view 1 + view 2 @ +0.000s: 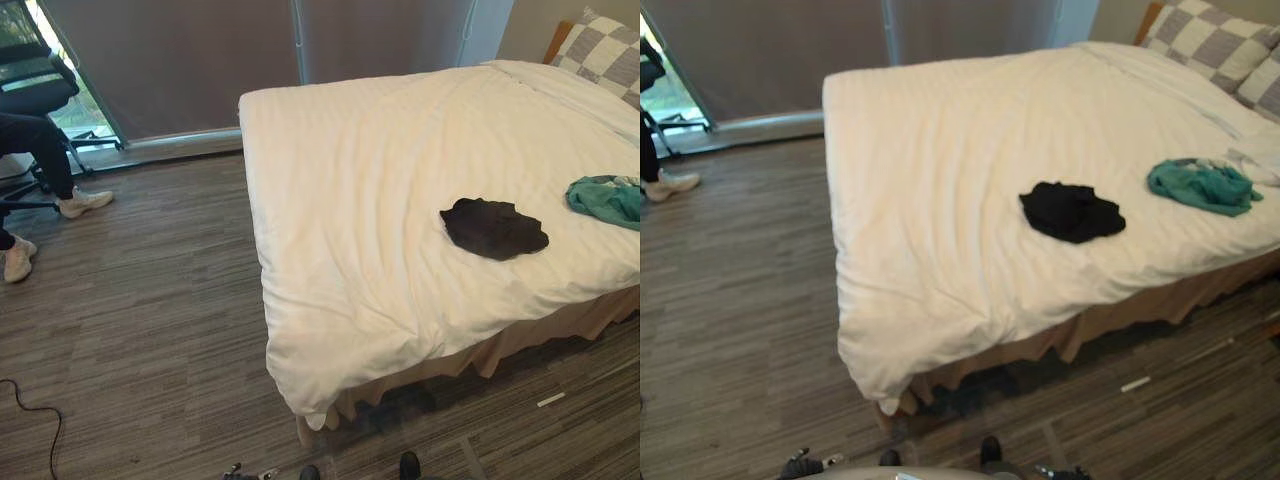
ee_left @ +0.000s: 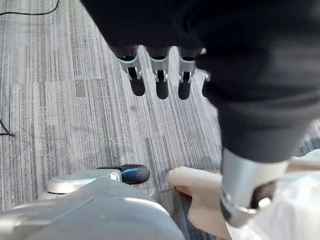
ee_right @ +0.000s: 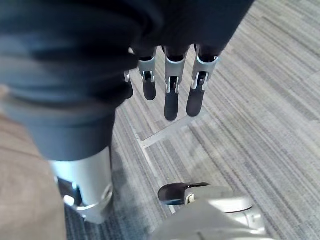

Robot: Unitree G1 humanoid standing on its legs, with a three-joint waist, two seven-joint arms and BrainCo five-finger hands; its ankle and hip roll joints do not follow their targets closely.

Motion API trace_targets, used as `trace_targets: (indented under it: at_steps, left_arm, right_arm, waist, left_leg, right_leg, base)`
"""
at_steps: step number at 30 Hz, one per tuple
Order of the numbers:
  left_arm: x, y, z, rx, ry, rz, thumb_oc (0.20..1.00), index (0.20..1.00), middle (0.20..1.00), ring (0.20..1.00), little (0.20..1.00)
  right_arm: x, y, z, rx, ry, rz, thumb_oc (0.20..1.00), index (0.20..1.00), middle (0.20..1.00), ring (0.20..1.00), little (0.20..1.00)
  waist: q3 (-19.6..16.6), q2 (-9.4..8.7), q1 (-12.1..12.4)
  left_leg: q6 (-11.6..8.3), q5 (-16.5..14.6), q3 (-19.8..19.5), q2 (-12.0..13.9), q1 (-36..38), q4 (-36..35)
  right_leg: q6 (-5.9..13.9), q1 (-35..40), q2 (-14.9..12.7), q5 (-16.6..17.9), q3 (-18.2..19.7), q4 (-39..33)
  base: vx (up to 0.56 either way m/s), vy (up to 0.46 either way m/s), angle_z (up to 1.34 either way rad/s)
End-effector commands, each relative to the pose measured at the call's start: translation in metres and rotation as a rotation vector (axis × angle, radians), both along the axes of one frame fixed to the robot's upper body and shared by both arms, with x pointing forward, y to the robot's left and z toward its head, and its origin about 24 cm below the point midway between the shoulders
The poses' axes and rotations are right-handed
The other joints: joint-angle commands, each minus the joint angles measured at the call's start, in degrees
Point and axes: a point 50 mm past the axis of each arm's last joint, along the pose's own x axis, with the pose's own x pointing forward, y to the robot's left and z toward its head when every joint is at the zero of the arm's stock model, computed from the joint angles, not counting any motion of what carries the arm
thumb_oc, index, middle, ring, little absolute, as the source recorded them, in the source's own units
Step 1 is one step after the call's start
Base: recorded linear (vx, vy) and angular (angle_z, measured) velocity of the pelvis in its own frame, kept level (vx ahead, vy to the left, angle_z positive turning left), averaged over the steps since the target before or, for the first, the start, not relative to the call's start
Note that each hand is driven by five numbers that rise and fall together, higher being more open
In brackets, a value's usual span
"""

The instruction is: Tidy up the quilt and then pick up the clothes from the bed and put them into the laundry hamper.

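White quilt lay spread flat over the bed, lightly wrinkled. A black garment sat crumpled on it near the front edge; a teal garment lay further toward the checkered pillows, apart from the black one. Left hand and right hand hung over the striped floor, fingers straight, slightly parted, holding nothing. A seated person's shoes (by an office chair) were well apart from the bed.

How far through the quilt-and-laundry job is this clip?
The quilt already lies spread flat over the bed. Nothing is in hand: the left hand and right hand hang over the floor with straight fingers. The black garment and the teal garment are on the quilt, not yet picked up.
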Motion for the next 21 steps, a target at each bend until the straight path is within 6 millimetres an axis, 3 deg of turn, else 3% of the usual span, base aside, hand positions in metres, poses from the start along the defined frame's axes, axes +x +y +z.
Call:
trace_targets:
  at_steps: [1,4,7,10,12,14,17,18,19,21]
  left_arm:
    - [0.003,-0.007,-0.002,0.007,0.048,-0.098,1.000,1.000,1.000,1.000,1.000]
    - [0.005,-0.006,-0.002,0.014,0.049,-0.147,1.000,1.000,1.000,1.000,1.000]
    - [0.007,-0.004,-0.001,0.019,0.040,-0.141,1.000,1.000,1.000,1.000,1.000]
    - [0.001,0.003,-0.001,0.034,0.059,-0.049,1.000,1.000,1.000,1.000,1.000]
    - [-0.003,0.005,-0.001,0.048,0.079,-0.039,1.000,1.000,1.000,1.000,1.000]
    - [-0.003,0.006,-0.001,0.049,0.086,-0.022,1.000,1.000,1.000,1.000,1.000]
    - [-0.004,0.003,-0.003,0.051,0.103,0.014,1.000,1.000,1.000,1.000,1.000]
    - [-0.004,0.002,-0.003,0.045,0.103,0.015,1.000,1.000,1.000,1.000,1.000]
    - [-0.004,-0.002,-0.004,0.037,0.105,0.015,1.000,1.000,1.000,1.000,1.000]
    - [-0.005,-0.008,-0.005,0.039,0.088,0.042,1.000,1.000,1.000,1.000,1.000]
  right_arm:
    - [0.022,-0.011,0.007,-0.046,-0.075,-0.027,1.000,1.000,1.000,1.000,1.000]
    - [0.022,-0.014,0.009,-0.046,-0.098,-0.062,1.000,1.000,1.000,1.000,1.000]
    - [0.017,-0.012,0.007,-0.025,-0.097,-0.085,1.000,1.000,1.000,1.000,1.000]
    - [0.019,-0.002,0.004,0.055,-0.117,-0.032,1.000,1.000,1.000,1.000,1.000]
    - [0.021,0.001,0.005,0.088,-0.149,-0.047,1.000,1.000,1.000,1.000,1.000]
    - [0.020,0.000,0.005,0.096,-0.164,-0.043,1.000,1.000,1.000,1.000,1.000]
    - [0.009,-0.002,0.002,0.114,-0.133,-0.024,1.000,1.000,1.000,1.000,1.000]
    - [0.008,-0.004,0.002,0.111,-0.124,-0.006,1.000,1.000,1.000,1.000,1.000]
    - [0.008,-0.006,0.003,0.104,-0.112,0.037,1.000,1.000,1.000,1.000,1.000]
    - [0.017,-0.010,0.005,0.081,-0.101,0.093,1.000,1.000,1.000,1.000,1.000]
  waist:
    - [4.40,-0.60,-1.53]
    - [5.07,-0.34,-3.23]
    - [6.10,-0.07,-4.35]
    - [8.27,-0.60,-3.13]
    - [8.81,-1.19,-2.45]
    - [8.41,-1.70,-3.18]
    - [6.24,-2.05,-6.08]
    - [5.68,-1.78,-6.39]
    - [4.93,-1.28,-6.51]
    - [4.37,-0.87,-5.58]
  left_leg:
    - [1.71,-5.39,-2.44,-0.79,1.87,0.33]
    - [1.93,-6.41,0.28,-0.29,2.90,1.51]
    - [2.01,-7.27,5.88,0.52,4.10,2.78]
    - [1.46,-9.87,20.71,3.27,6.77,7.57]
    - [1.34,-10.41,25.65,4.75,7.01,9.84]
    - [1.05,-11.40,27.33,5.61,7.60,11.32]
    - [-0.33,-12.00,25.56,7.73,9.38,13.59]
    - [-1.32,-10.34,25.14,8.95,9.65,14.83]
    - [-3.52,-5.26,23.28,11.57,9.37,19.20]
    - [-6.12,1.70,16.68,14.37,5.83,29.42]
  right_leg:
    - [5.86,0.67,-3.22,-3.23,3.09,4.32]
    - [6.50,-0.33,-3.86,-2.84,3.82,5.11]
    - [7.69,-2.80,-5.94,-2.10,-0.45,7.54]
    - [8.95,-5.42,-11.18,-0.54,-19.64,15.36]
    - [8.31,-5.13,-12.47,-0.94,-25.75,16.33]
    - [7.65,-5.56,-11.77,-1.02,-26.50,15.08]
    - [5.43,-7.03,-8.00,-1.91,-20.96,13.63]
    - [4.43,-7.00,-6.72,-2.81,-20.24,13.85]
    - [2.63,-6.59,-4.28,-4.06,-18.99,13.73]
    - [-0.72,-5.09,-0.56,-5.85,-16.53,12.73]
  base:
    - [0.01,-0.024,-0.32]
    - [-0.01,-0.023,-0.52]
    - [-0.03,-0.053,-1.07]
    - [0.03,-0.185,-2.37]
    - [0.05,-0.222,-3.27]
    - [0.12,-0.196,-1.61]
    - [0.23,-0.204,-1.51]
    - [0.26,-0.221,-0.92]
    - [0.29,-0.257,-0.98]
    - [0.29,-0.252,-0.99]
